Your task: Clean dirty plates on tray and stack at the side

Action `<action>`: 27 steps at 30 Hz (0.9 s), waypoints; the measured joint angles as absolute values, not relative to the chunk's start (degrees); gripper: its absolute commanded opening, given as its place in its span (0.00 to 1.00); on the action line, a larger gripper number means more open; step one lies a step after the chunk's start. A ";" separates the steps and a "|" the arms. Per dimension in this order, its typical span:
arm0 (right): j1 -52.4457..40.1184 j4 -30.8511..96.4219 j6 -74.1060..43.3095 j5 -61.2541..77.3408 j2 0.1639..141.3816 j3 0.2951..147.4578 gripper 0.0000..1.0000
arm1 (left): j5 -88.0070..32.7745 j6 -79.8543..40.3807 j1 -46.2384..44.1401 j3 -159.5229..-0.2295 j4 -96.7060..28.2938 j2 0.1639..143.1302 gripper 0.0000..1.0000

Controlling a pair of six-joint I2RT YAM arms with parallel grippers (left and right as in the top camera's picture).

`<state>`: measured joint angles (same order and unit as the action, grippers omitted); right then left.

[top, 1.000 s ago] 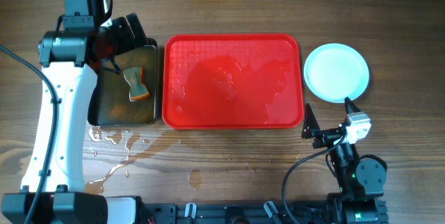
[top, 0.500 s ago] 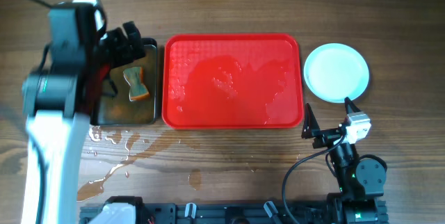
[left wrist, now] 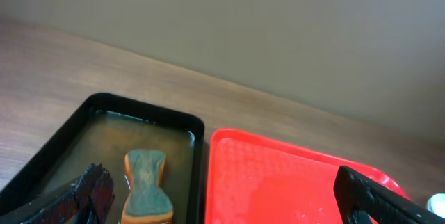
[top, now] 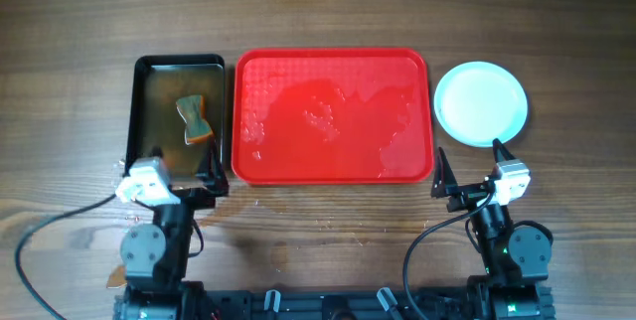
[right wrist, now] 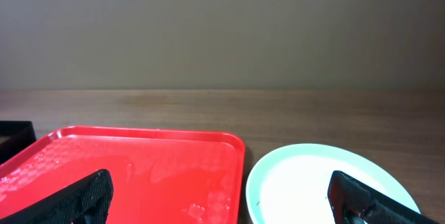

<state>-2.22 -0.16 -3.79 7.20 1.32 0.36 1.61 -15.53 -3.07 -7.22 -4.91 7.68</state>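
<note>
The red tray [top: 333, 116] lies mid-table, wet and with no plates on it. A clean pale mint plate [top: 481, 102] lies on the wood just right of it; I cannot tell whether others lie beneath. My left gripper [top: 174, 173] is open and empty at the near end of the black tray. My right gripper [top: 472, 166] is open and empty, in front of the plate. The left wrist view shows the left gripper [left wrist: 229, 206] and the red tray [left wrist: 278, 179]. The right wrist view shows the right gripper [right wrist: 219, 203], the plate [right wrist: 313, 182] and the red tray [right wrist: 139, 161].
A narrow black tray [top: 139, 111] left of the red tray holds brownish water and an orange sponge with a green top [top: 195, 121]. Both show in the left wrist view: the black tray [left wrist: 139, 107] and the sponge [left wrist: 146, 189]. Both arms sit at the table's front edge.
My left arm has pulled back from over the black tray to the front edge. The sponge stays in the black tray. The right arm has not moved.
</note>
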 measured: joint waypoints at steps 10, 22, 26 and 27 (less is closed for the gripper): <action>-2.22 -0.10 -3.79 7.20 1.32 0.36 1.00 | 1.83 -15.25 -3.01 -1.06 -4.86 0.84 1.00; -2.22 -0.10 -3.79 7.18 1.32 0.36 1.00 | 1.83 -15.25 -3.01 -1.06 -4.23 0.84 1.00; -2.22 -0.10 -3.79 7.20 1.32 0.36 1.00 | 1.83 -15.25 -3.01 -1.04 -4.23 0.84 1.00; -2.22 -0.10 -3.81 7.20 1.32 0.36 1.00 | 1.83 -15.25 -3.01 -1.02 -4.23 0.84 1.00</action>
<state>-2.22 -0.10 -3.81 7.20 1.32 0.36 1.83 -15.25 -3.01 -1.02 -4.23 0.84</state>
